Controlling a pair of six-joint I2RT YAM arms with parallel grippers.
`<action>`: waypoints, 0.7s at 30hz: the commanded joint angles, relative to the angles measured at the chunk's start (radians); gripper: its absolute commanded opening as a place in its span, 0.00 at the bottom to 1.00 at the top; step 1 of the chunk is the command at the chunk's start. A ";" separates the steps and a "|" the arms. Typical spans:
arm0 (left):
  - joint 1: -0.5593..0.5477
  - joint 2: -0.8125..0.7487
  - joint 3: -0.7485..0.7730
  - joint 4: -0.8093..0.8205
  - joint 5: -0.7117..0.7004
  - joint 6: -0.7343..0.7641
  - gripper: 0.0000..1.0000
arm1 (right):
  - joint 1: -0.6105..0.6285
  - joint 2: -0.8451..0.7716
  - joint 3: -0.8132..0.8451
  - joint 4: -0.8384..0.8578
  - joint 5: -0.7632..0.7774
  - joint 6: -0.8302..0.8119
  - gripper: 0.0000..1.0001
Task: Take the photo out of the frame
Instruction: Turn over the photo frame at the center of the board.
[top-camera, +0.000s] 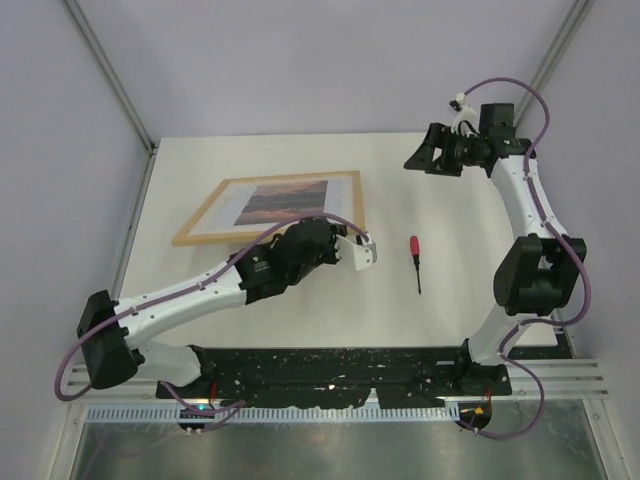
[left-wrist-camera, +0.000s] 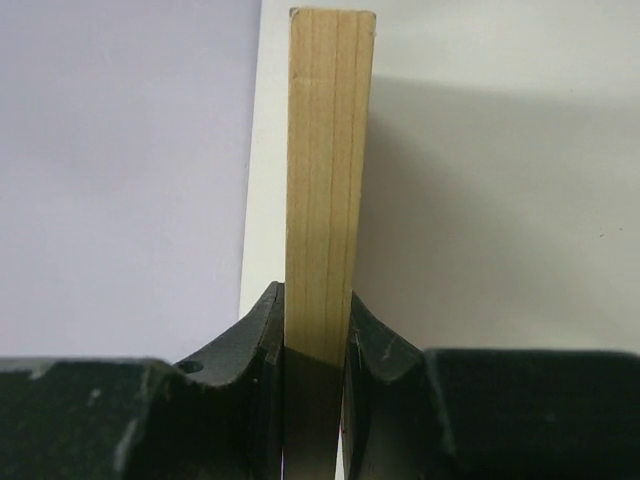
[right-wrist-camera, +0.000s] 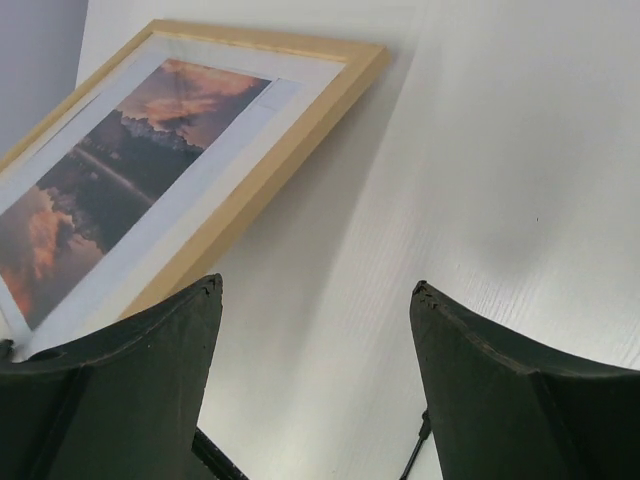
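The frame, thin light wood, is held up over the table's left middle with the sunset photo still in it, face up behind a pale border. My left gripper is at the frame's near right corner. In the left wrist view its jaws are shut on the wooden strip, which runs straight away from the camera. My right gripper hangs high at the back right, open and holding nothing. From there it looks down on the frame and the photo. A shadow lies under the frame's right edge.
A small red-handled screwdriver lies on the white table to the right of the frame; its dark tip shows between my right fingers. Grey walls close in the table on the left, the back and the right.
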 joint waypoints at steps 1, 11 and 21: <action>0.013 -0.068 0.217 -0.287 0.069 -0.143 0.00 | -0.023 -0.144 -0.142 0.068 -0.115 -0.147 0.80; 0.112 -0.050 0.660 -0.533 0.181 -0.339 0.00 | -0.031 -0.347 -0.458 0.212 -0.047 -0.353 0.81; 0.413 0.030 0.932 -0.630 0.307 -0.650 0.00 | -0.059 -0.387 -0.500 0.185 0.003 -0.342 0.80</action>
